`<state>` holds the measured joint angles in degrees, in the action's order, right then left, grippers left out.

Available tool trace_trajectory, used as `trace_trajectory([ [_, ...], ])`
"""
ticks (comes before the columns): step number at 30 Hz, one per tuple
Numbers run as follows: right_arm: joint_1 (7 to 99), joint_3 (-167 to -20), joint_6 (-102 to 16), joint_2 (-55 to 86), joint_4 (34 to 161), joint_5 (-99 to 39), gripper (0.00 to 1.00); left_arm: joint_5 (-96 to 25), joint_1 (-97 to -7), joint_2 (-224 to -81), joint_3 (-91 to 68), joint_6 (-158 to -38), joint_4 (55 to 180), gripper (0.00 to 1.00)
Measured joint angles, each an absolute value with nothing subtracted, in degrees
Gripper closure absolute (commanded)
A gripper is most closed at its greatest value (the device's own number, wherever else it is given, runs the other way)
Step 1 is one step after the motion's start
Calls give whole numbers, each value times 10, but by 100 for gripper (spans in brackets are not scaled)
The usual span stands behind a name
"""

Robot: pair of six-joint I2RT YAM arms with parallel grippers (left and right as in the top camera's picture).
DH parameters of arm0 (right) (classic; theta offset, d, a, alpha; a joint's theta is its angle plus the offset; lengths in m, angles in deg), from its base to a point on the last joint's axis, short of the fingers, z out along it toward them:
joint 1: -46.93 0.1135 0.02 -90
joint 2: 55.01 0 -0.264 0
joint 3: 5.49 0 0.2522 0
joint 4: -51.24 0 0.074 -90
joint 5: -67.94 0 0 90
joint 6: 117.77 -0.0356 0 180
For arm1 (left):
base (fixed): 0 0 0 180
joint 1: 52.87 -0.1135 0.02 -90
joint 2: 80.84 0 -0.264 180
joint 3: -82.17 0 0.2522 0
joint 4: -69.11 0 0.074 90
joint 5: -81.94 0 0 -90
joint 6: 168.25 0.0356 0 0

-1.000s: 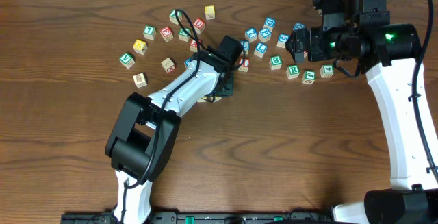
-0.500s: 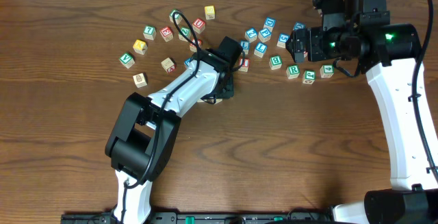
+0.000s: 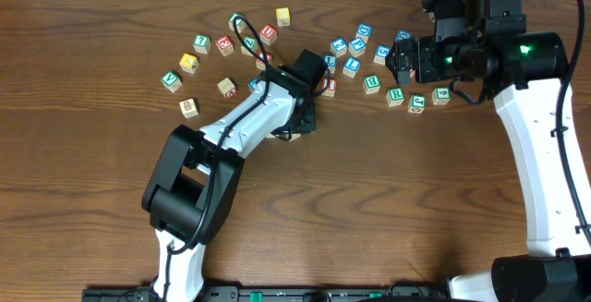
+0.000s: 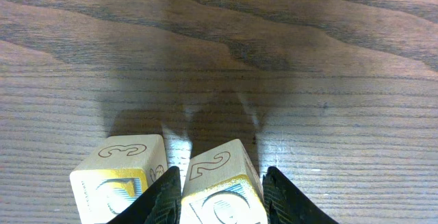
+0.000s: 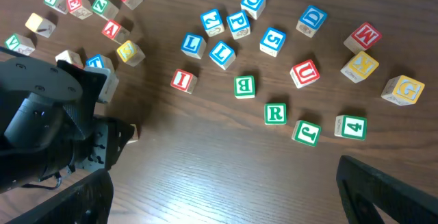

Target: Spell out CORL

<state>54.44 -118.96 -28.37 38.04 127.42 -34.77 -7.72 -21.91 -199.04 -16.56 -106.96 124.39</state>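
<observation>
Two yellow-topped cubes sit side by side on the table in the left wrist view. My left gripper [image 4: 222,175] is part open around the right one [image 4: 220,200], which has a "2" on its side. The left one [image 4: 120,176] shows a "3" and stands just outside the left finger. In the overhead view the left gripper [image 3: 295,128] hides both cubes. The green R cube [image 5: 275,114] [image 3: 395,96] and a blue L cube [image 5: 192,44] lie in the scatter. My right gripper [image 5: 222,196] is open and empty, hovering above the cubes near the R [image 3: 399,59].
Several other letter cubes lie scattered: a green J [image 5: 306,132], a green 4 [image 5: 350,127], a green B [image 5: 244,85], a red I [image 5: 183,80] and a red U [image 5: 304,72]. More cubes lie at the far left [image 3: 199,57]. Bare wooden table [image 3: 388,191] stretches in front.
My left gripper has shifted very slightly over the yellow cubes. The right arm and the scattered cubes have not moved.
</observation>
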Motion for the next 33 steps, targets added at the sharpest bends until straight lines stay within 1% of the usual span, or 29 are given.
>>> trace_trajectory([
  [8,544,-1190,-284,380,1274,-348,1,-77,-219,-1990,-166,-1070,1252,60],
  [9,544,-1190,-284,380,1274,-348,1,-77,-219,-1990,-166,-1070,1254,56],
  [11,544,-1190,-284,380,1274,-348,1,-77,-219,-1990,-166,-1072,1257,55],
  [16,544,-1190,-284,380,1274,-348,1,-77,-219,-1990,-166,-1080,1260,55],
  [18,544,-1190,-284,380,1274,-348,1,-77,-219,-1990,-166,-1081,1260,56],
  [20,544,-1190,-284,380,1274,-348,1,-77,-219,-1990,-166,-1081,1260,60],
  [23,544,-1190,-284,380,1274,-348,1,-78,-219,-1990,-166,-1083,1260,63],
  [33,544,-1190,-284,380,1274,-348,1,-77,-219,-1990,-166,-1082,1259,65],
])
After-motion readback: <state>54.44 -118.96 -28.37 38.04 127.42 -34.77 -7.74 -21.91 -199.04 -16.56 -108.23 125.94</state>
